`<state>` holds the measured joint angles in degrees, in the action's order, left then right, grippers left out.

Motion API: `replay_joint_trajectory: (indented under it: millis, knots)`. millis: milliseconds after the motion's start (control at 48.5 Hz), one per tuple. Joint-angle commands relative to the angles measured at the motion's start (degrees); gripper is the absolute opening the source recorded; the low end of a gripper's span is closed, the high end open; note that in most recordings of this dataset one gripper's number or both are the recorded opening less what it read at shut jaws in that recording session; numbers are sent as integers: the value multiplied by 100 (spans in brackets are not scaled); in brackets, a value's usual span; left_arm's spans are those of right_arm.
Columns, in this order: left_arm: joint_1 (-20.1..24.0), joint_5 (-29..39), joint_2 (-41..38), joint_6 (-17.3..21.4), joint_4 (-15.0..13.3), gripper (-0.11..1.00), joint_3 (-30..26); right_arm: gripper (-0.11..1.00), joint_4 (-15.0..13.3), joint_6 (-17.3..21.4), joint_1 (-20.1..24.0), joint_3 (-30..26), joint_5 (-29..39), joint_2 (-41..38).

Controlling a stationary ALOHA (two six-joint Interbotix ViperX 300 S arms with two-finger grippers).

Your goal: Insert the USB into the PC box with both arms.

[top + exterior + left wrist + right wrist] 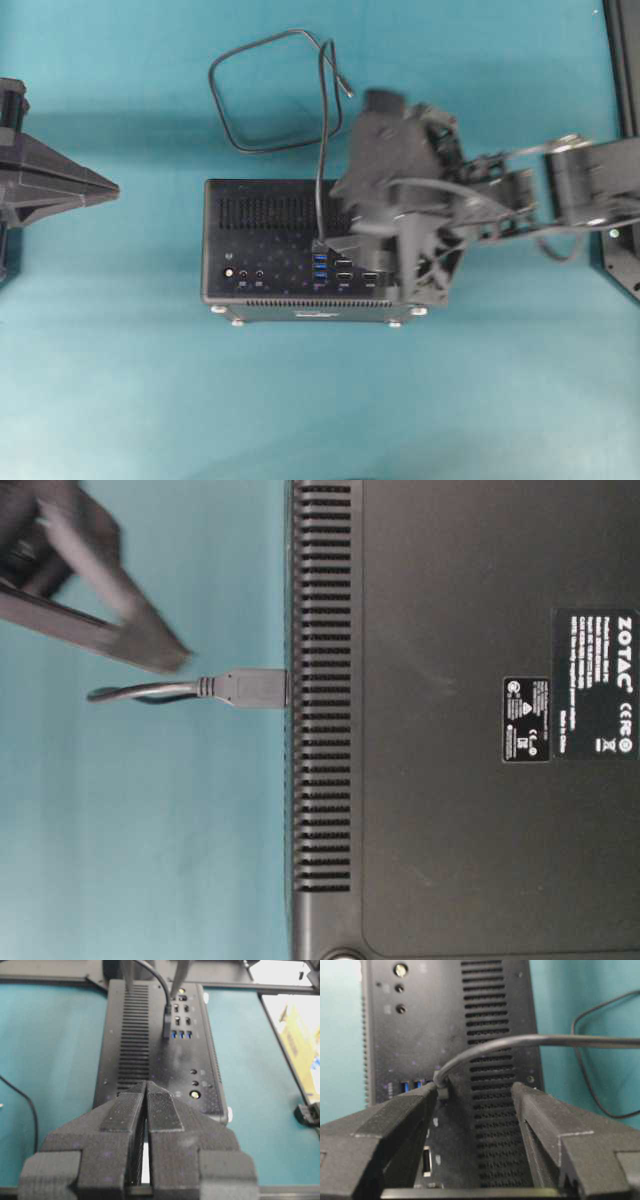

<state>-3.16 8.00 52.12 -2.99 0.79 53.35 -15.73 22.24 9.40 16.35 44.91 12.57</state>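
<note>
Both arms are matte black, built of ridged, layered plastic (it looks 3D-printed). The left gripper [108,187] tapers to a pointed wedge. The right gripper [475,1097] has two thick angular fingers with pale worn edges. Thin black cables loop along the right arm [570,185] at 3 o'clock.

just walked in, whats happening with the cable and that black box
The USB plug is seated in a port on the PC box. The right gripper hangs over that port with its jaws spread and nothing between them. The left gripper is closed, off the box's left end, holding nothing.
</note>
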Motion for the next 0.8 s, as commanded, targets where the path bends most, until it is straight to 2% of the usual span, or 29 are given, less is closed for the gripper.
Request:
replay_joint_trajectory:
  millis: [0,372,784]
  knots:
    - [0,-44,-18,0,18,0,-114,72,-18,26,18,-9,-53,255]
    - [-132,-26,-18,35,18,0,-114,72,-18,53,202,668,-360,1002]
    - [-308,-53,158,88,18,0,-176,72,-9,70,246,1081,-633,1521]
